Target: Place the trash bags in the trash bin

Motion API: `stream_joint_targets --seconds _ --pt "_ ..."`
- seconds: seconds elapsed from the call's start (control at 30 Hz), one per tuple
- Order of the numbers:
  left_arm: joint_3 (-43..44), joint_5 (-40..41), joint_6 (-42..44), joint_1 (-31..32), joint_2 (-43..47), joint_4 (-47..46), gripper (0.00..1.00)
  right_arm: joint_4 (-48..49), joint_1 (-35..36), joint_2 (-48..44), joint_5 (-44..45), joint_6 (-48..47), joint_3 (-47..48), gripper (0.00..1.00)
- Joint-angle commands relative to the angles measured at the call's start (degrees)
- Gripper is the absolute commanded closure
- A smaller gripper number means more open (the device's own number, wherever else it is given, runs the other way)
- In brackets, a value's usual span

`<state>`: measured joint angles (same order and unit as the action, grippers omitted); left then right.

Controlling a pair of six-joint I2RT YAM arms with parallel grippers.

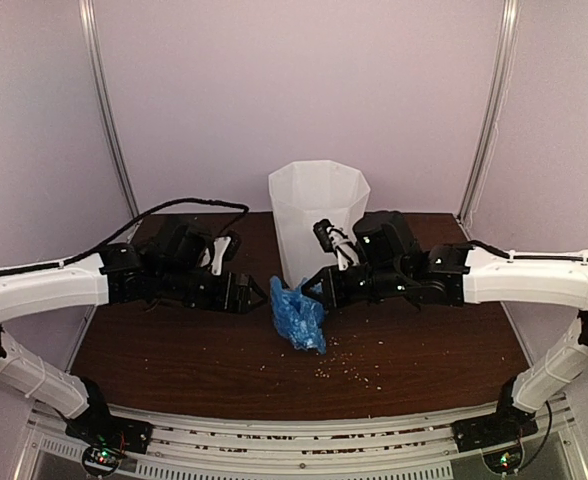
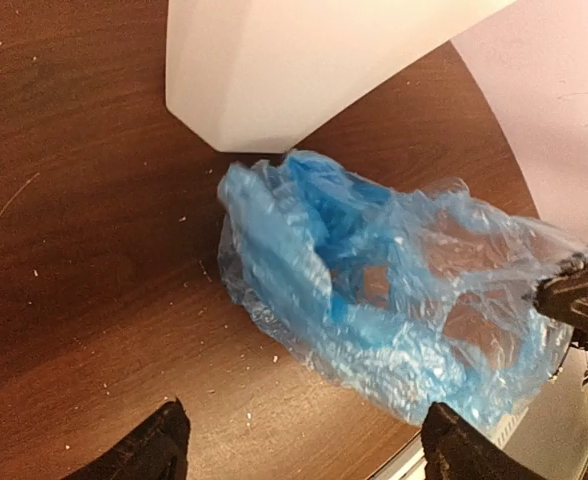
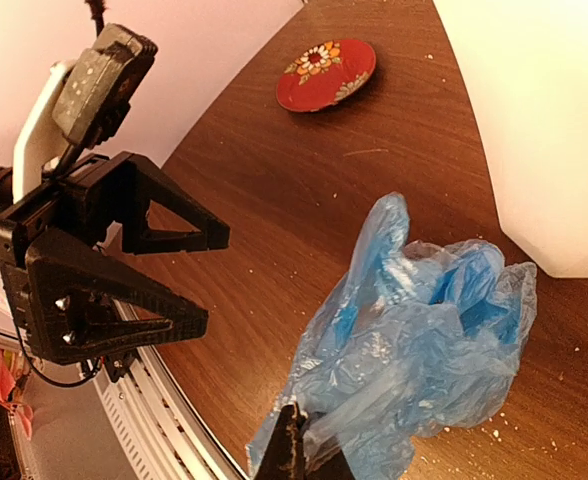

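While the right gripper (image 3: 299, 450) is clamping the trash bag (image 1: 297, 318), the left gripper (image 1: 254, 295) is hovering jaws apart; lifting over the trash bin (image 1: 319, 215) rim is probably coming next.

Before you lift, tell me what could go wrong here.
The right jaws are shut on only a thin edge of the light-blue trash bag; the glossy film may slip free. The bag is bunched, not opened, so it could snag on the rim of the white trash bin. The left jaws stand open close by; the arms might collide.
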<state>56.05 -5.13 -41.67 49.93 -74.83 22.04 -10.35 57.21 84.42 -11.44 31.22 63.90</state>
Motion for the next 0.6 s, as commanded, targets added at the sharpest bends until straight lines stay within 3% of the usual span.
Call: stream_joint_targets --seconds 0.0,0.27,0.57 --pt "-0.98 -6.49 -3.13 -4.10 -2.58 -7.89 0.16 1.65 0.39 1.24 0.29 -1.77 -2.03 1.00" --pt "-3.21 -19.30 -5.86 -7.74 -13.38 -17.73 0.18 0.44 0.53 3.43 -1.50 -3.64 -4.20 1.00" --pt "-5.72 -20.65 -6.96 -7.74 -18.59 -20.81 0.19 3.21 0.47 4.21 -2.03 -0.41 -5.70 1.00"
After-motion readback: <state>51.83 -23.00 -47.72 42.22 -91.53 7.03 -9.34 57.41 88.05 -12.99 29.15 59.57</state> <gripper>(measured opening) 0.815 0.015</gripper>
